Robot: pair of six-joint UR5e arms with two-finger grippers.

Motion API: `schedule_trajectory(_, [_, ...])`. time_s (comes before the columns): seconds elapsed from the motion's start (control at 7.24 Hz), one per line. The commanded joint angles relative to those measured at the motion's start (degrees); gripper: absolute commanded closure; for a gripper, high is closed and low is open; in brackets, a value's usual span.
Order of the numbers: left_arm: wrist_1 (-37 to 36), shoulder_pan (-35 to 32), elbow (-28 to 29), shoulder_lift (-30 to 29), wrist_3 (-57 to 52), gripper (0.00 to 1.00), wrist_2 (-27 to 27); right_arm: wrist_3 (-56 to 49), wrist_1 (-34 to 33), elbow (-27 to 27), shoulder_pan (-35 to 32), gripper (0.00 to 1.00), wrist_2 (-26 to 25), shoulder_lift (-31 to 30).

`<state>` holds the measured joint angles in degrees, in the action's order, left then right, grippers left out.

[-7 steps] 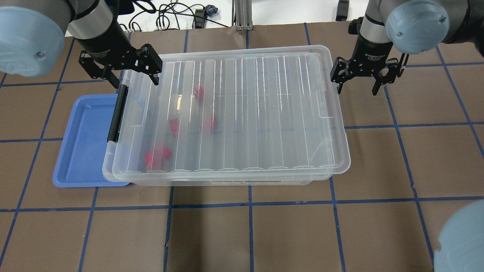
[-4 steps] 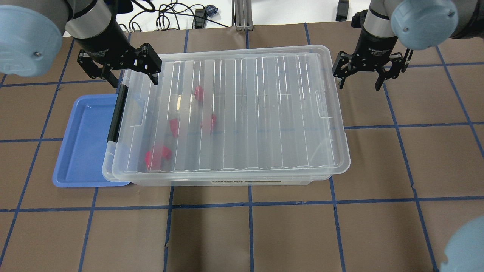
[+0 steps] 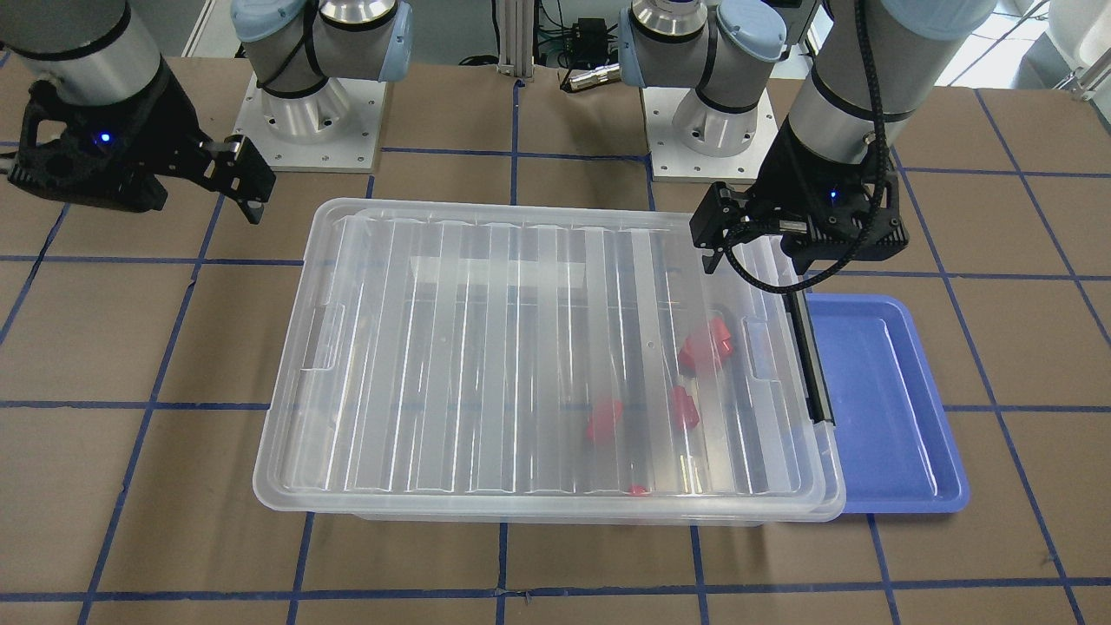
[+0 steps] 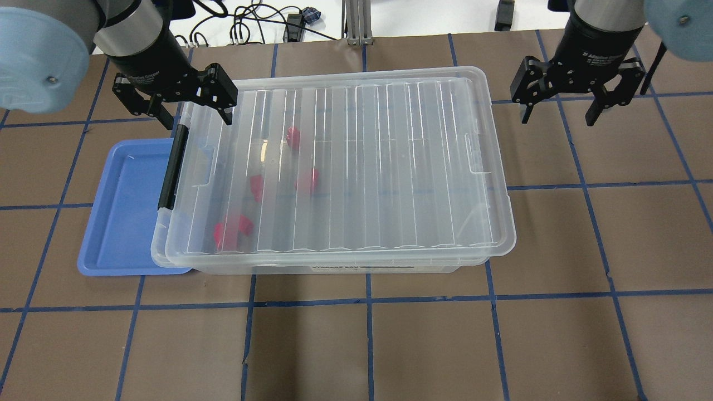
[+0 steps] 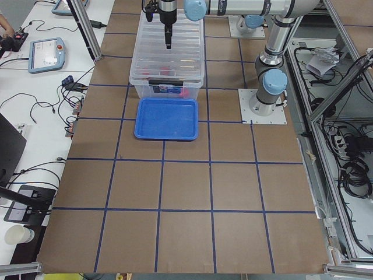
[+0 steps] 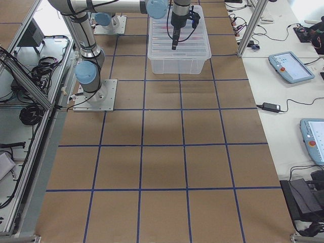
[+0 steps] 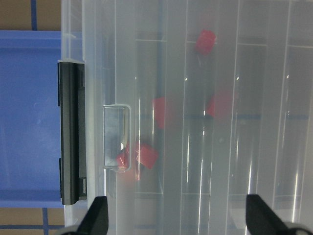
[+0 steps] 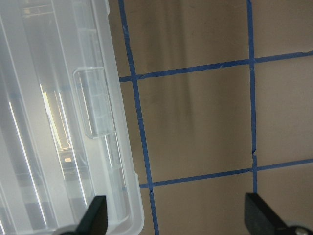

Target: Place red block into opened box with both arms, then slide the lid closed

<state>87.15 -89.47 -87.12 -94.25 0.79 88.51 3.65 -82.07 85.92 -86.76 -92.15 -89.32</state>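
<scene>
Your left gripper (image 4: 198, 120) and right gripper (image 4: 557, 120) stand open, empty; left, well above the clear ribbed plastic lid (image 4: 362, 167), hangs clear of it.

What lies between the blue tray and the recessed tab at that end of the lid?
The box's black clip bar, seen clearest in the left wrist view: blue tray on one side, the lid's tab on the other.

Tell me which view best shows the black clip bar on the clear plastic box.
Left wrist-mounted: the black clip bar is close, full-length and unobstructed. Overhead and front-facing show it smaller; right wrist-mounted misses it.
</scene>
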Motion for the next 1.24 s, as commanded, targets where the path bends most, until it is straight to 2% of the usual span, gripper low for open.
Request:
schedule_trajectory(0.0, [0.04,0.0,0.02,0.12,0.0,0.0,0.0,-0.13,1.56,1.26,-1.39,0.0,-0.22,-0.86])
schedule_trajectory(0.83, [-0.05,-0.18,-0.94,0.82,-0.08,0.0,-0.09,0.04,2.79,0.92,-0.87,0.0,0.22,-1.38])
schedule_trajectory(1.11, [-0.31,-0.18,-0.86,-0.14,-0.09,0.0,1.4,2.14,2.62,0.48,-1.21,0.0,0.31,-2.08])
